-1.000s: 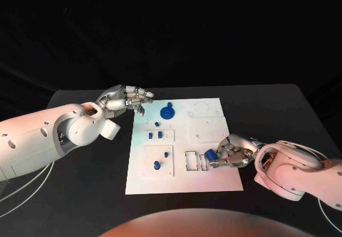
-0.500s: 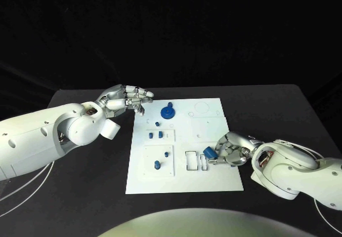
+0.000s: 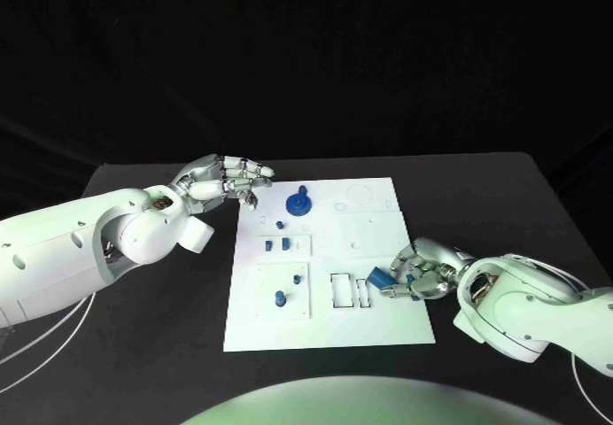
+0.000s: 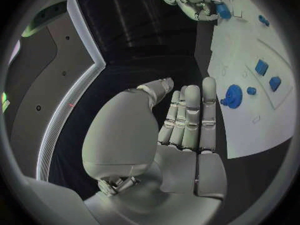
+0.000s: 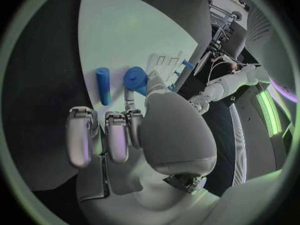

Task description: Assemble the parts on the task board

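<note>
Blue part (image 3: 379, 276) sits pinched in the right hand (image 3: 419, 273), at the fingertips on the side toward the rectangular slots (image 3: 352, 289) just beside them on the task board (image 3: 370, 323). Its long axis I cannot tell. Since a second ago this hand has edged slightly. Farther off, the left hand (image 3: 230, 177) hovers empty, fingers together, unchanged.
</note>
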Action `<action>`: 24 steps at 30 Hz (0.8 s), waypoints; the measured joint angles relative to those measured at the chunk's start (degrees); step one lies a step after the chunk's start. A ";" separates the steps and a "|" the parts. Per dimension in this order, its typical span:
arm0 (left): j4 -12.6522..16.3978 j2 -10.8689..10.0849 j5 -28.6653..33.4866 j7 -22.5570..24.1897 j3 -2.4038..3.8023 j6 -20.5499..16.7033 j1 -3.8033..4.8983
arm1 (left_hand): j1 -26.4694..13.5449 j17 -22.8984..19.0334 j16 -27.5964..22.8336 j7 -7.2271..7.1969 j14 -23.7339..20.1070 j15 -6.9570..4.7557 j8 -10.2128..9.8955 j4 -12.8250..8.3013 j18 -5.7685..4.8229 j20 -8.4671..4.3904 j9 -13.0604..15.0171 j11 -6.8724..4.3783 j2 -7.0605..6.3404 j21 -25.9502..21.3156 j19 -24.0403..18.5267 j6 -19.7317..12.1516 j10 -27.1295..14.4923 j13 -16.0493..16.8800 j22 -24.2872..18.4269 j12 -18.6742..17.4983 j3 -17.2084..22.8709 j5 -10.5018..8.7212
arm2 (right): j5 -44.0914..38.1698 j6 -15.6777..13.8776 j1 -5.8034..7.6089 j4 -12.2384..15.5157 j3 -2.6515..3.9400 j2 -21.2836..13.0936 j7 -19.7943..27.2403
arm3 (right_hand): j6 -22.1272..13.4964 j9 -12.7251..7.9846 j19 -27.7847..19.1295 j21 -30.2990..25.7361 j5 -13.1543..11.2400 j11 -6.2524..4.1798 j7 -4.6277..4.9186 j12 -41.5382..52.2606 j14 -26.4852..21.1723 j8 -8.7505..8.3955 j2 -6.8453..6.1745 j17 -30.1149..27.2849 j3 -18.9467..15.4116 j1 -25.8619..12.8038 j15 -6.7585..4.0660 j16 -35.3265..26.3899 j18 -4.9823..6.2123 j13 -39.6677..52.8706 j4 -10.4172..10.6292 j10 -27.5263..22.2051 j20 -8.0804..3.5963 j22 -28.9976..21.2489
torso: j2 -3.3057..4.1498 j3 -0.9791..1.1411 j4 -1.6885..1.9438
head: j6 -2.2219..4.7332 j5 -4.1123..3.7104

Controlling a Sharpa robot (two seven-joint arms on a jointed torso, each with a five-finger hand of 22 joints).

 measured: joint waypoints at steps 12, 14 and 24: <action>-0.15 0.10 0.00 -0.01 -0.03 0.00 -0.02 | 0.00 0.00 0.00 0.00 0.00 0.00 0.00 0.00 0.00 0.00 -0.01 0.00 0.00 0.00 0.00 0.00 0.00 0.00 0.00 0.00 0.00 0.00 | 6.48 -2.01 2.69 2.04 0.11 -0.96 0.12 | 0.21 -1.04 -0.03 0.04 -0.22 -0.09 0.21 0.28 0.00 -0.01 0.57 0.04 0.73 -0.57 -0.41 0.00 0.00 0.00 -0.24 0.10 -0.37 -0.01 | 0.01 -0.04 0.07 | 0.19 -0.13; -0.17 0.13 0.00 -0.02 -0.03 0.01 -0.02 | 0.00 0.00 0.00 0.00 0.00 0.00 0.00 0.00 0.00 0.00 -0.01 0.00 0.00 0.00 0.00 0.00 0.00 0.01 0.00 0.00 0.00 0.00 | 7.38 -2.20 2.91 2.42 0.11 -0.95 0.22 | 0.21 -1.21 -0.03 0.23 -0.28 -0.10 0.21 0.28 0.00 -0.01 0.60 0.04 0.82 -0.60 -0.41 0.00 0.00 0.00 -0.16 0.09 -0.37 -0.01 | 0.01 -0.04 0.07 | 0.19 -0.13; -0.16 0.16 0.00 -0.02 -0.05 0.03 -0.04 | 0.00 0.00 0.00 0.00 0.00 0.00 0.00 0.00 0.00 0.00 -0.01 0.00 0.00 0.00 0.00 0.00 0.00 0.01 0.01 0.00 0.00 0.00 | 10.63 -1.97 3.14 2.51 0.09 2.03 0.41 | 0.18 -8.48 -0.03 0.22 -0.07 -0.25 0.23 0.28 0.00 -0.05 1.75 0.04 1.14 -1.75 -0.40 0.00 0.00 -0.01 -0.16 -0.07 -0.37 -0.01 | 0.08 -0.04 0.04 | 0.11 -0.08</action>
